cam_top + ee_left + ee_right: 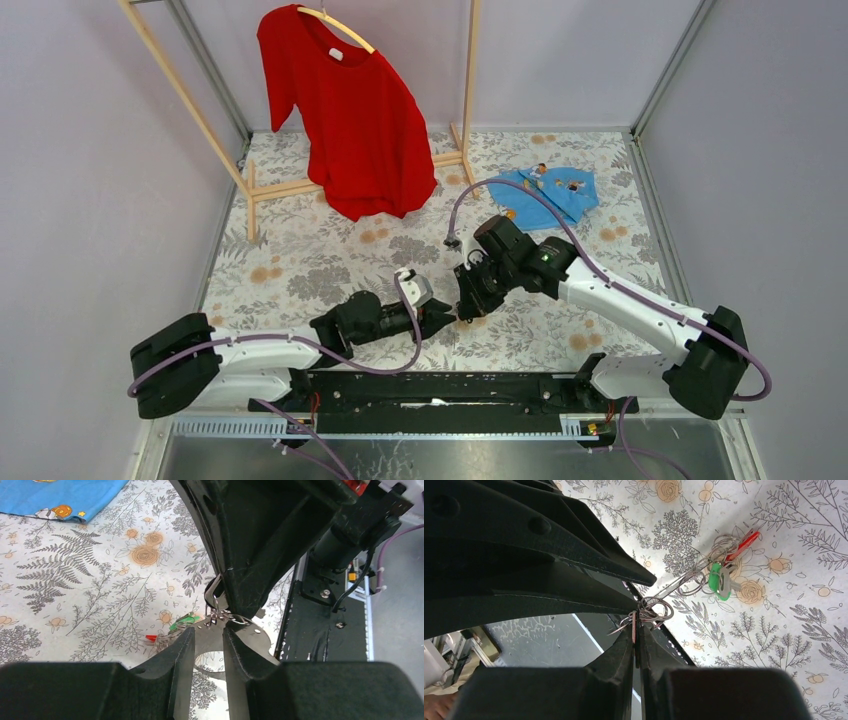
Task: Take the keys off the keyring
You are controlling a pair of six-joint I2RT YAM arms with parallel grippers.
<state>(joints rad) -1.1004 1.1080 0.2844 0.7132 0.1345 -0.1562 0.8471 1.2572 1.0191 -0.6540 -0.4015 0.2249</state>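
The keyring (pixel 210 639) is a flat band that looks dark here, its loop hole showing between my left fingers. My left gripper (pixel 209 632) is partly open and empty, with the band beyond its fingertips. My right gripper (pixel 636 622) is shut on the band's thin pinkish edge, tip to tip with the left gripper (pixel 440 318); the right one (pixel 465 300) comes in from the right. Wire rings (pixel 656 611) hang from the band. The green key (pixel 719 580) and the red key (pixel 746 540) dangle from them above the table. The black key is not visible.
A blue cloth (pixel 550 195) lies at the back right. A red shirt (pixel 355 120) hangs on a wooden rack (pixel 290 190) at the back left. The black base rail (pixel 440 390) runs along the near edge, close under the grippers.
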